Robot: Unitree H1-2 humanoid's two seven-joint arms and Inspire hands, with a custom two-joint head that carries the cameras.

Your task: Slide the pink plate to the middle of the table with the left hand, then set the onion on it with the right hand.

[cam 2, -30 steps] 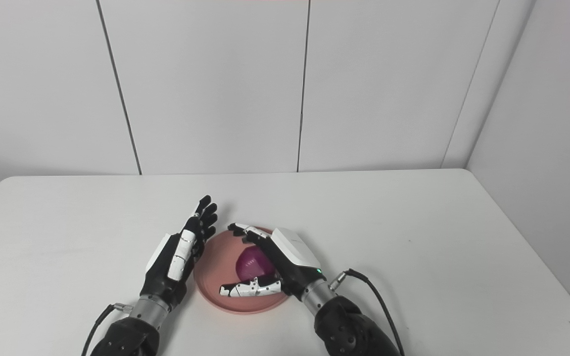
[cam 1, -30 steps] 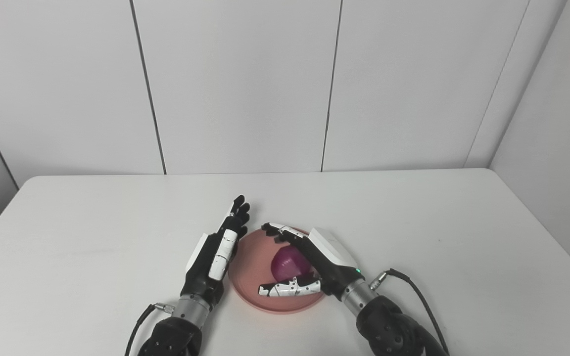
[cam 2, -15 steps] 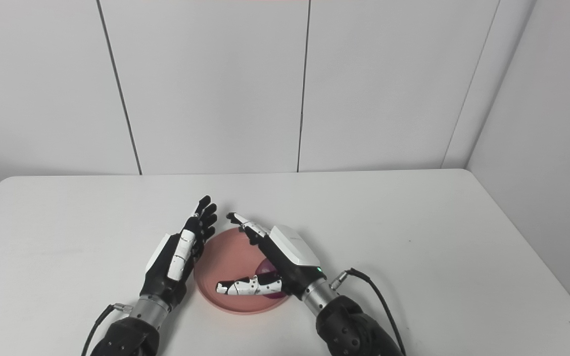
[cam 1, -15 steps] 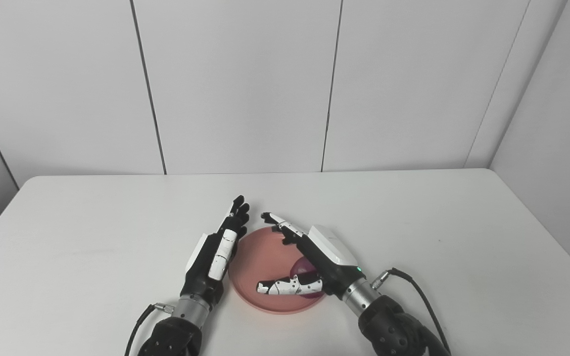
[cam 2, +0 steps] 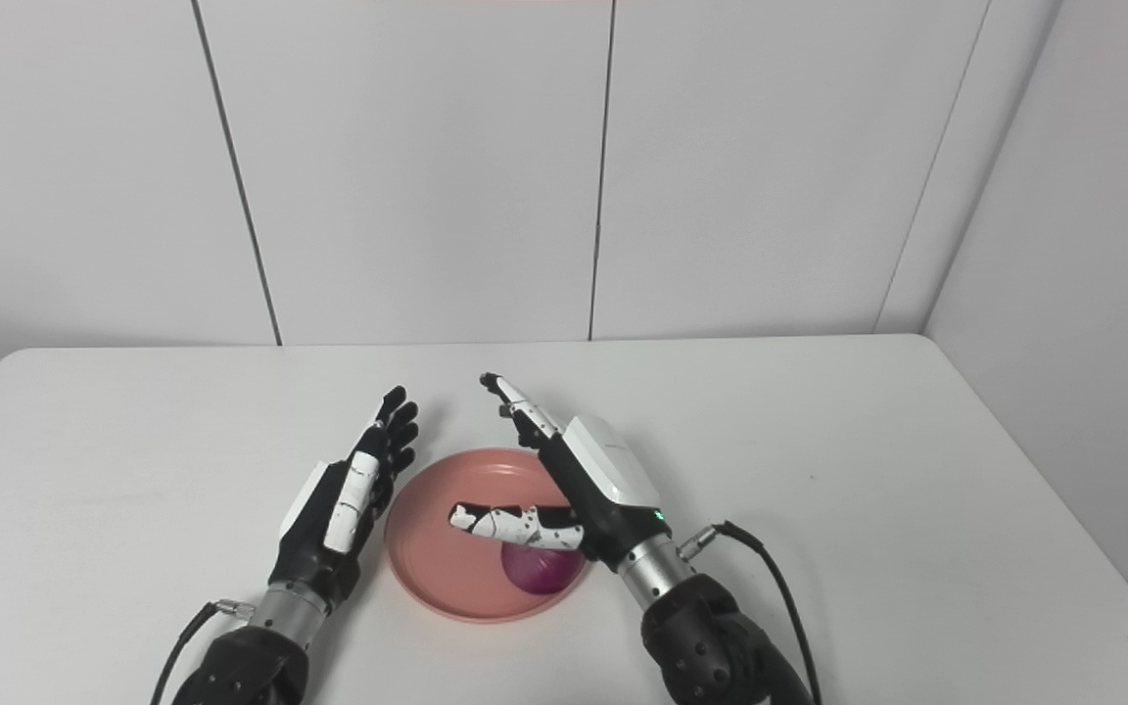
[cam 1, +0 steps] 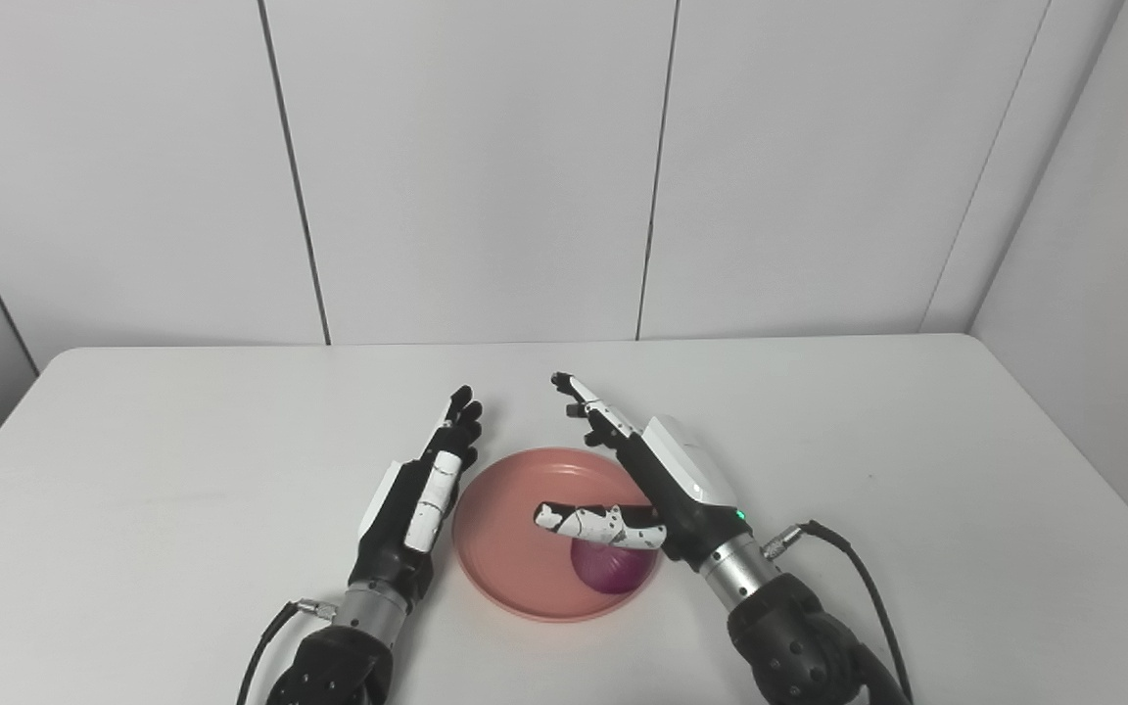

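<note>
left hand [cam 1: 414, 487]: flat and holding nothing, fingers straight, parked just beside the plate's 9 o'clock edge. You don't need it for this bit, so leave it be.
plate [cam 1: 505, 548]: pink, sitting near the middle of the table [cam 1: 133, 490], a bit toward the near side.
onion [cam 1: 609, 569]: resting in the plate at around 4 o'clock, nothing gripping it.
right hand [cam 1: 657, 485]: fingers spread wide, empty, thumb hanging right over the onion. I'd lift straight up first, then pull away toward 4 o'clock, so you don't clip it and roll it off.
</note>
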